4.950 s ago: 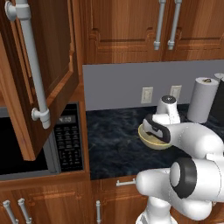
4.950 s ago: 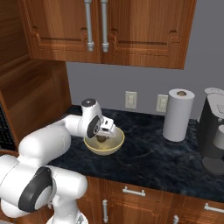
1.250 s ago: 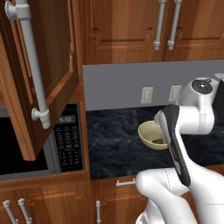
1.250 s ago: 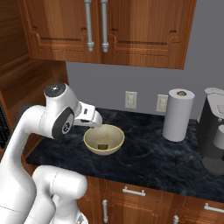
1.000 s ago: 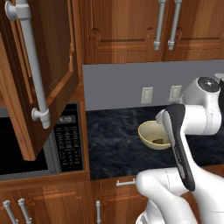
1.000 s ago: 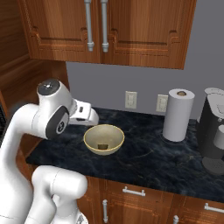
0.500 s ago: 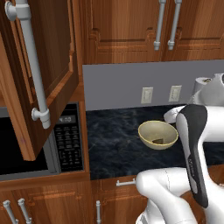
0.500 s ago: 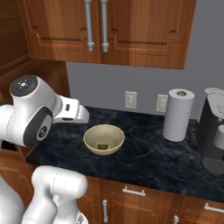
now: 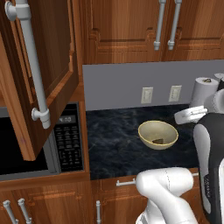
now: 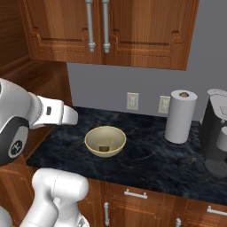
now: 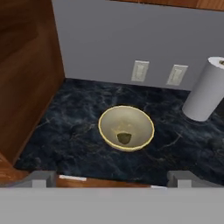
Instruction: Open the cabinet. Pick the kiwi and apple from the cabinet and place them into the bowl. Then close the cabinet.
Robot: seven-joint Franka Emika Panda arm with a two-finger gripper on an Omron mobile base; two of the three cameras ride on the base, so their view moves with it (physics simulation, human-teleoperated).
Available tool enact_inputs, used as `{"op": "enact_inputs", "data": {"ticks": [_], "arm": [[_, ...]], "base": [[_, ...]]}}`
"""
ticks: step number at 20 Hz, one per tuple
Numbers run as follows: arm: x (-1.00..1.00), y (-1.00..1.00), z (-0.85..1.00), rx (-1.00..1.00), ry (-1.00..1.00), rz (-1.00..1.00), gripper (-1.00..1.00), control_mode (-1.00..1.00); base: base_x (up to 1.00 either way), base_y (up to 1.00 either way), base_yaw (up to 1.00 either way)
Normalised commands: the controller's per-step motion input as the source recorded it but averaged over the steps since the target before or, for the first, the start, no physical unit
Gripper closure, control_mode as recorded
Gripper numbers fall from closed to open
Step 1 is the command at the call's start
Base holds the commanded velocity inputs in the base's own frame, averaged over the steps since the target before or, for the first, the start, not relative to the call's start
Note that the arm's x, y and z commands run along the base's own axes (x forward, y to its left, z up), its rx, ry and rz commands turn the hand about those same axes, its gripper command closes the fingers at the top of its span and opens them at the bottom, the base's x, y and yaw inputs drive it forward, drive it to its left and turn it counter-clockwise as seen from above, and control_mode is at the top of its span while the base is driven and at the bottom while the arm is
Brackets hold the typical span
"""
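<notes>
A: Left of the hand (image 11: 112,178), what's there?

B: The open door of the cabinet (image 9: 39,74), swung out above the microwave (image 9: 26,144). I'd judge it stays open because one fruit still has to come out.

A: And straight ahead of the hand?

B: The bowl (image 11: 126,127), below and in front of it on the dark worktop (image 11: 65,131). A small brown-green lump lies at the bottom, which I take for the kiwi (image 11: 124,138). The bowl sits near the open door, probably so the carry from shelf to bowl is short.

A: Is the hand carrying anything?

B: No. Its fingers stand spread as wide as they go, with nothing between them. It's raised well above the bowl, looking down on it, which suits a hand that has let go and is free for the next reach.

A: The apple?

B: I can't see it; the cabinet's inside is hidden from these angles.

A: To the right of the hand?

B: A paper towel roll (image 11: 204,91) against the wall, well apart from the bowl, and further right a dark coffee machine (image 10: 216,133).
</notes>
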Motion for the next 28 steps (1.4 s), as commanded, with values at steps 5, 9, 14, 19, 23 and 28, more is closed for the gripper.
{"op": "enact_inputs", "data": {"ticks": [5,9,14,19,23,28], "arm": [[-0.41,0.10,0.42,0.00,-0.12,0.00,-1.00,-1.00],[-0.28,0.09,0.19,0.00,-0.03,0.00,-1.00,-1.00],[-0.11,0.11,0.00,0.00,0.00,0.00,-1.00,-1.00],[0.00,0.00,0.00,0.00,0.00,0.00,-1.00,-1.00],[0.00,0.00,0.00,0.00,0.00,0.00,-1.00,-1.00],[0.00,0.00,-0.01,0.00,0.00,0.00,-1.00,1.00]], "base": [[0.00,0.00,0.00],[0.00,0.00,0.00],[0.00,0.00,0.00],[0.00,0.00,0.00],[0.00,0.00,0.00],[-0.08,0.00,0.00]]}}
